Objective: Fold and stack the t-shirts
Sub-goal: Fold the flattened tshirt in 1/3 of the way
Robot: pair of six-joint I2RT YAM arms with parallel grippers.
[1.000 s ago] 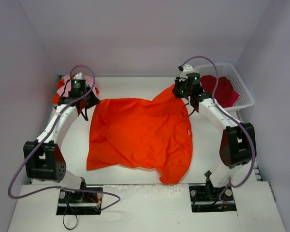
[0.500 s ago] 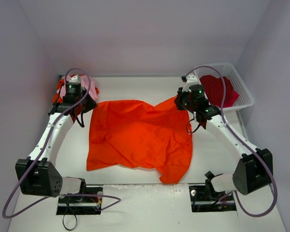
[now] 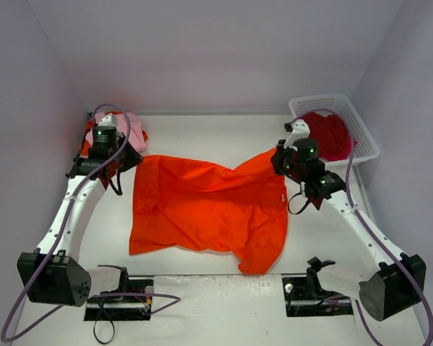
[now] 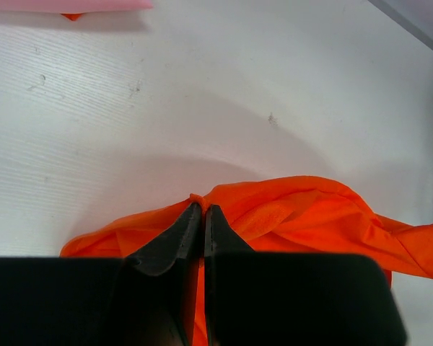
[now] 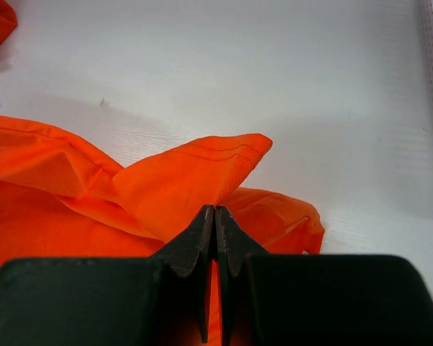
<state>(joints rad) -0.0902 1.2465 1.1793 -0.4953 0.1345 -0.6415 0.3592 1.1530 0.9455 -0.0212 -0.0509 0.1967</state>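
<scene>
Top view: orange t-shirt (image 3: 209, 209) lies spread on table (image 3: 202, 133), far corners pinched by left gripper (image 3: 132, 160) & right gripper (image 3: 276, 160). Left wrist: jaws closed on just a thin fabric nub, so it may slip out w/ any tug. Right wrist: jaws closed on corner fold; uneven pull btwn arms would skew the fold.

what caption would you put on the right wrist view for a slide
Right arm's fingers pinched shut on a fold of the orange t-shirt over the white table.
</scene>
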